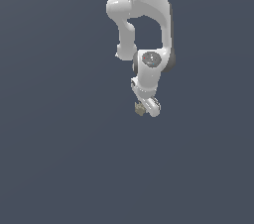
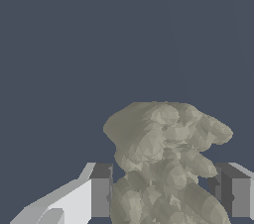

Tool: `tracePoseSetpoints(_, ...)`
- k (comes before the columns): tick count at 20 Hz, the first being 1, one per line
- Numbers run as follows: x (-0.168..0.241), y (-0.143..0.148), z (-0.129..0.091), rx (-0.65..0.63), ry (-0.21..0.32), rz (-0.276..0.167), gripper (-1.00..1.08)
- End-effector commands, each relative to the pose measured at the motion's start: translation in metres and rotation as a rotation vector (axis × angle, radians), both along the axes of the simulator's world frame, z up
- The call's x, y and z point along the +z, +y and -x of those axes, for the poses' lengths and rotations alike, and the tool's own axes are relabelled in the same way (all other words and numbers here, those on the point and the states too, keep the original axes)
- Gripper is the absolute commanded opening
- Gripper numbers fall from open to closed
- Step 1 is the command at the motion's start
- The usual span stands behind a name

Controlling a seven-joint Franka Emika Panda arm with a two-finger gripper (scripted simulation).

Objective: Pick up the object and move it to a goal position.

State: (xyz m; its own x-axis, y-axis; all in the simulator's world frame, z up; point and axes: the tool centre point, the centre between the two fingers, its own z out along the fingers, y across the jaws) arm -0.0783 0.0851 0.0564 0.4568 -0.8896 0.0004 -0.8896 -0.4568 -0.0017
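Observation:
The object (image 1: 139, 109) is a small olive-tan, mottled lump, seen in the exterior view at the tip of the white arm. In the wrist view the object (image 2: 163, 158) fills the space between the two dark finger pads (image 2: 101, 191), which press on its two sides. My gripper (image 1: 144, 108) is shut on it, tilted toward the exterior view's left. The fingertips themselves are mostly hidden by the hand in the exterior view.
A plain dark grey-blue surface (image 1: 59, 158) fills both views. The white arm (image 1: 144, 0) comes down from the upper middle of the exterior view. No other objects show.

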Motion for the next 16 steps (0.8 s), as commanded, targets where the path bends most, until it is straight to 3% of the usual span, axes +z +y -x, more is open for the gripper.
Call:
tracePoseSetpoints(1,-0.001,-0.001,0.001,-0.001,0.002,0.001,-1.00)
tracePoseSetpoints(16,0.027,-0.015,-0.010,-0.001,-0.001,0.000,-1.00)
